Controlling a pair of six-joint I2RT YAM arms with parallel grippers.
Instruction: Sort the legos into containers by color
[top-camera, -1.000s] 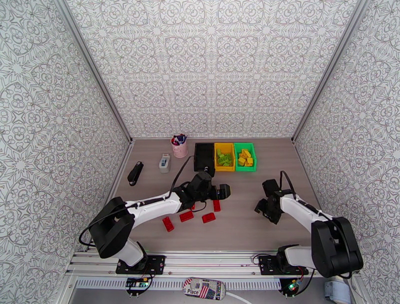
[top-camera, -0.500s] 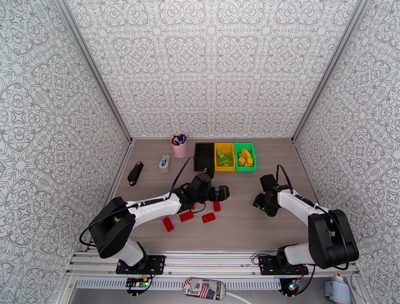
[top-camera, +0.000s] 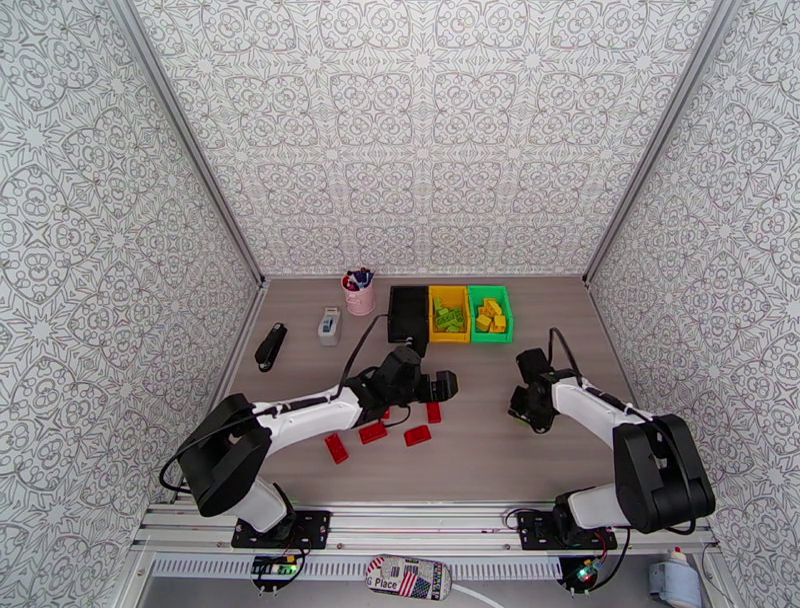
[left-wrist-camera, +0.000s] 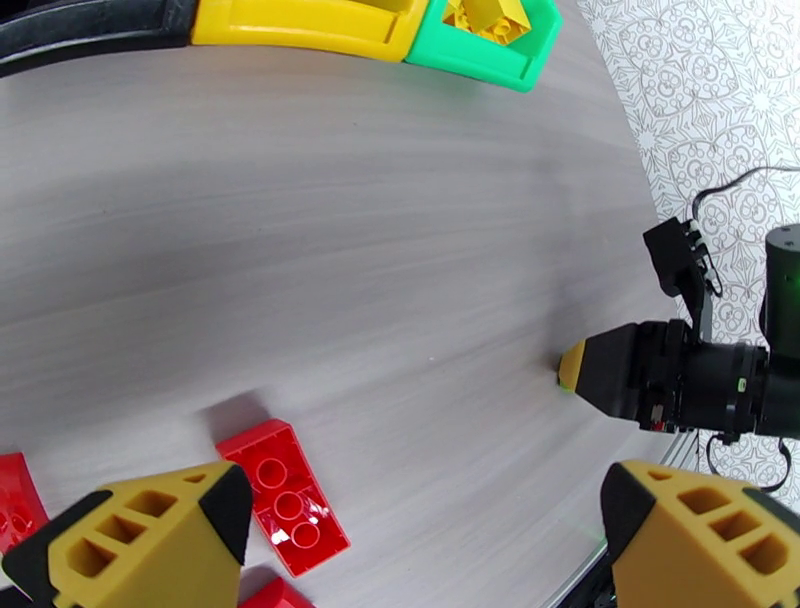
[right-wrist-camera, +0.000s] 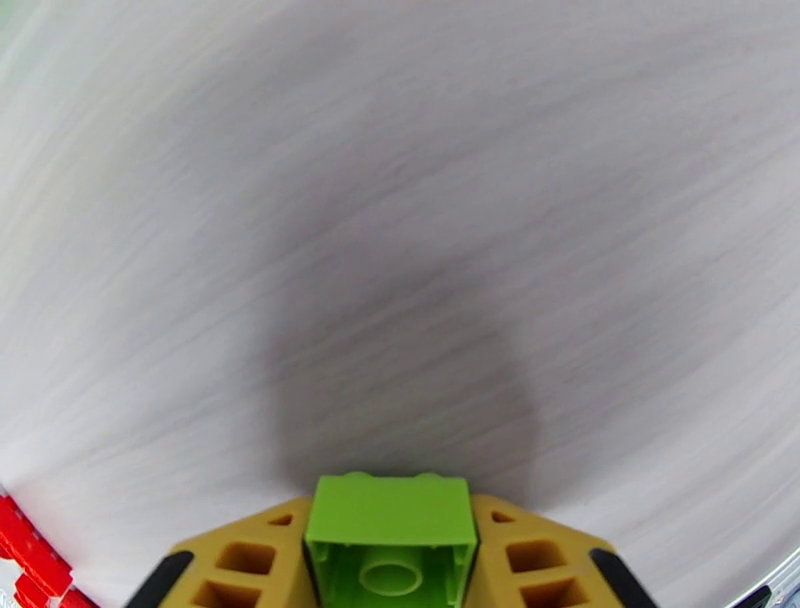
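Right gripper (right-wrist-camera: 390, 570): jaws clamped on a light-green lego (right-wrist-camera: 389, 512), near the tabletop (right-wrist-camera: 400, 200).
Left gripper (left-wrist-camera: 420, 530): jaws stood wide, over red legos (left-wrist-camera: 287, 505).
Advice: lift squarely, carry to the yellow bin (top-camera: 433, 315) — greens lay there.

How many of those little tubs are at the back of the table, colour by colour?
Black tub: 1
Yellow tub: 1
Green tub: 1
Total: 3
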